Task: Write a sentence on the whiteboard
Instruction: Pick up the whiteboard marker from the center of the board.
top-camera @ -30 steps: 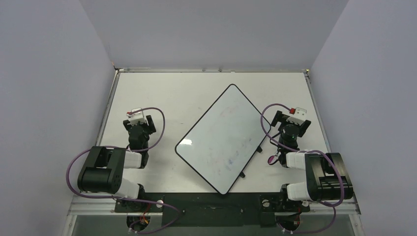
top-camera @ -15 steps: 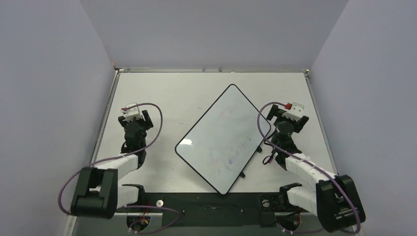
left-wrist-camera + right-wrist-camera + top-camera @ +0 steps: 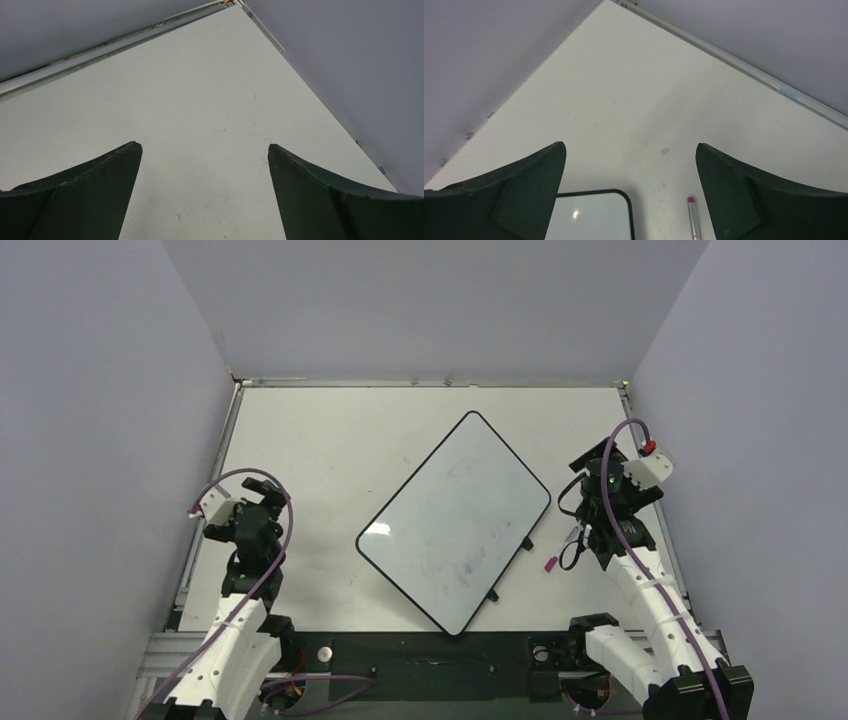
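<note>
The whiteboard (image 3: 455, 515) lies slantwise in the middle of the table, glossy white with a thin black rim. Its face bears only faint purple smudges; the sentence is out of view. One rounded corner of the board (image 3: 596, 216) shows in the right wrist view. A grey marker with a pink end (image 3: 693, 216) lies on the table beside that corner, and from above the marker (image 3: 551, 564) sits just right of the board. My left gripper (image 3: 255, 515) (image 3: 203, 145) hangs open over bare table, left of the board. My right gripper (image 3: 600, 478) (image 3: 629, 145) is open too, above the marker and board corner, holding nothing.
Two small black tabs (image 3: 527, 543) stick out from the board's lower right edge. The off-white tabletop (image 3: 330, 440) is boxed in by grey walls on three sides, with a metal rail (image 3: 430, 383) along the far edge. Both arm bases stand at the near edge.
Both arms have raised their grippers higher above the table. The left gripper swung left and nearer and opened wider; the right gripper swung right toward the wall. The board has not moved.
</note>
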Controlling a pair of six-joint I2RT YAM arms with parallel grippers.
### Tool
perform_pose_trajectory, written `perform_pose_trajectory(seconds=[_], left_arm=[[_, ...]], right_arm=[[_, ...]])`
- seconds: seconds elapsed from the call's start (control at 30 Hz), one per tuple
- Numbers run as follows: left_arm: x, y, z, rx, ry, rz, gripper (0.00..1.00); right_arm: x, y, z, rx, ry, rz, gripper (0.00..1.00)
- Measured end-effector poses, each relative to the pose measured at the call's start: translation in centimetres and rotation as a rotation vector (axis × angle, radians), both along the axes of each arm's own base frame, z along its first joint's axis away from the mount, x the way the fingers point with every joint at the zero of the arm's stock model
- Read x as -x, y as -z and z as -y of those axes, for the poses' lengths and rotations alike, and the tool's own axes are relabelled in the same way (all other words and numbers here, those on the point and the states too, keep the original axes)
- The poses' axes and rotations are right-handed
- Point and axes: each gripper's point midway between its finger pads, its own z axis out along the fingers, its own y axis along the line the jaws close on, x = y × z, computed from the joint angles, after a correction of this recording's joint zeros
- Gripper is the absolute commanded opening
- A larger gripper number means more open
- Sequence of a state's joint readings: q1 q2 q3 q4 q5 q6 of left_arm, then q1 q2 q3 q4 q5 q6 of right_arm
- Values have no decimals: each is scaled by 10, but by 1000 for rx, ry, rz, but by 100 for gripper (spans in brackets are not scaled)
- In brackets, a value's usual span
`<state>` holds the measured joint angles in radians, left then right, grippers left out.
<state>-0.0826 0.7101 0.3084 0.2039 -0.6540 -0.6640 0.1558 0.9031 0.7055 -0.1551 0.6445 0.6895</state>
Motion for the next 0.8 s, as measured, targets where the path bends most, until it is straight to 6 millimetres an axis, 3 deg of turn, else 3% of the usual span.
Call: perform_pose_trajectory(seconds=[0.17,0.27,0.43,0.53,0.8], left_arm=[[12,5,8,48,42,6,97],[14,1,19,80,105,45,97],[19,23,31,109,164,36,97],[22,39,35,111,178,-8,97],[22,39,42,105,199,-11,97]], right_arm=[[29,40,1,-38,22,-179,95],[43,55,-1,-69,20,-249,88],[56,81,-3,-118,13,-342,81],[62,108,-4,-134,5,-443,77],[73,153,-18,-172,-61,-617,67]])
